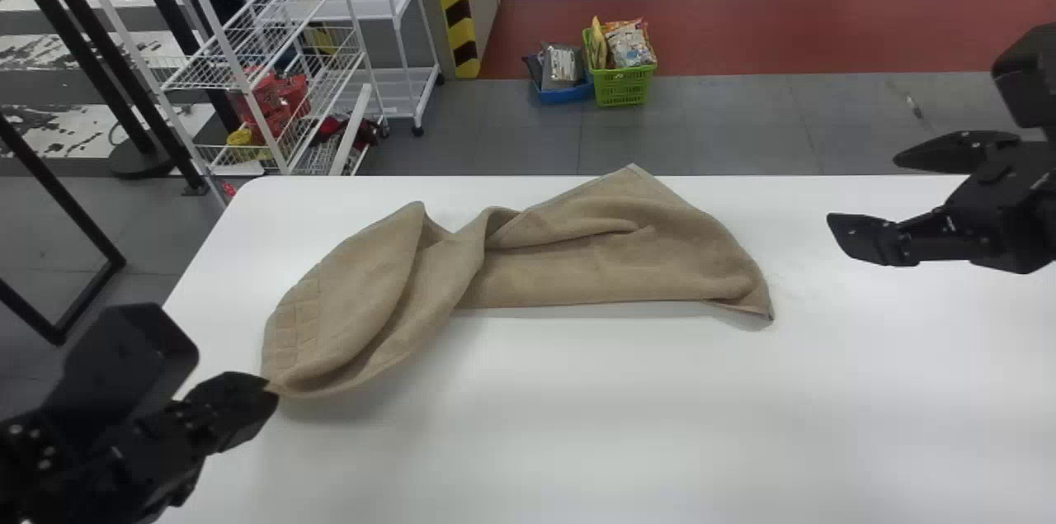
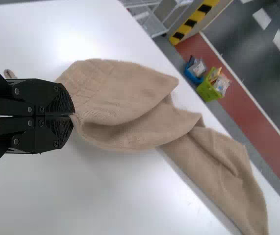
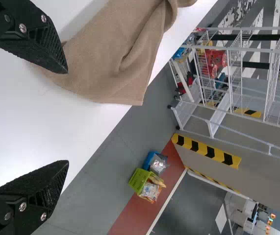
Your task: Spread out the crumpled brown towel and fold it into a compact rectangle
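Tabletop (image 1: 577, 425) is crossed along its far side by the brown towel (image 1: 594, 268), drawn out lengthwise but twisted near the middle, a little of it reaching past the far edge; the right gripper (image 1: 862, 190) is held spread apart, free of cloth, beyond the towel's right end; a tip of cloth is pinched in the left gripper (image 1: 271, 394); spreading appears only partly done; flattening, and all the folding into a rectangle, are left.

Brown towel (image 1: 577, 260) (plain white table (image 1: 619, 408))
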Robot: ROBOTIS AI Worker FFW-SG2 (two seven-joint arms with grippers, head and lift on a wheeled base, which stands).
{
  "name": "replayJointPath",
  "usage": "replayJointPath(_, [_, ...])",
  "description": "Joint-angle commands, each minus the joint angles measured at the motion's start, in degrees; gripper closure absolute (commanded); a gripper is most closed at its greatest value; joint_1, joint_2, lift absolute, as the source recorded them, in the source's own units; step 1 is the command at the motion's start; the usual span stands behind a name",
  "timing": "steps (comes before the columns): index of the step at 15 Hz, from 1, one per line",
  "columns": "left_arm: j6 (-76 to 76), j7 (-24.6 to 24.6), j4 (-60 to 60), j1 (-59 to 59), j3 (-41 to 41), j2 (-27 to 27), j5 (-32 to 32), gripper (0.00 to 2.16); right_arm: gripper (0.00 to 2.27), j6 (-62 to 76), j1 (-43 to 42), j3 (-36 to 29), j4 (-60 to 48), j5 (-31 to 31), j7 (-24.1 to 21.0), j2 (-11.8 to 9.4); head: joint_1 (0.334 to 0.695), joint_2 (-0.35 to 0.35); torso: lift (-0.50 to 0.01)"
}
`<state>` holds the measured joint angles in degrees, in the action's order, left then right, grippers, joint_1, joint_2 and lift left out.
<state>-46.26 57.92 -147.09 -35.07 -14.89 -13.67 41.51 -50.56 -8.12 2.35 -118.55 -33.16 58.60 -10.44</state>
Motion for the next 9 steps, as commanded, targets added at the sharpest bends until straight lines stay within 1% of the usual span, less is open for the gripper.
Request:
replayJointPath(1, [1.3,0.0,2.6,-0.17,1.97,-0.57,1.03,1.79,0.13,-0.38,-3.65,4.24,3.33,-1.56,-1.47,2.27,0.695,0.168,-0.127])
replayJointPath(3, [1.48,-0.44,4.09,0.09,2.59,-0.57,1.3,1.79,0.14,-1.96,-9.54,7.32,10.71,-1.91,-2.44,4.47,0.695,0.182,-0.127])
replayJointPath(4, [1.65,-0.44,4.53,0.09,2.59,-0.57,1.3,1.79,0.14,-1.96,-12.09,8.55,14.93,-2.43,-3.14,5.79,0.695,0.206,-0.127])
replayJointPath(6, [2.53,0.26,5.15,0.09,2.59,-0.83,1.38,1.79,0.15,-1.61,-17.19,11.89,25.48,-2.7,-7.45,8.07,0.695,0.225,-0.127])
replayJointPath(7, [3.41,0.52,5.15,-0.17,2.59,-0.83,1.38,1.79,0.15,0.15,-19.74,12.24,30.93,-2.79,-8.24,10.44,0.695,0.232,-0.127])
replayJointPath(9, [3.59,1.23,5.32,-0.17,2.59,-0.92,2.0,1.79,0.15,3.49,-24.04,12.15,40.16,-1.64,-10.96,10.5,0.695,0.256,-0.127])
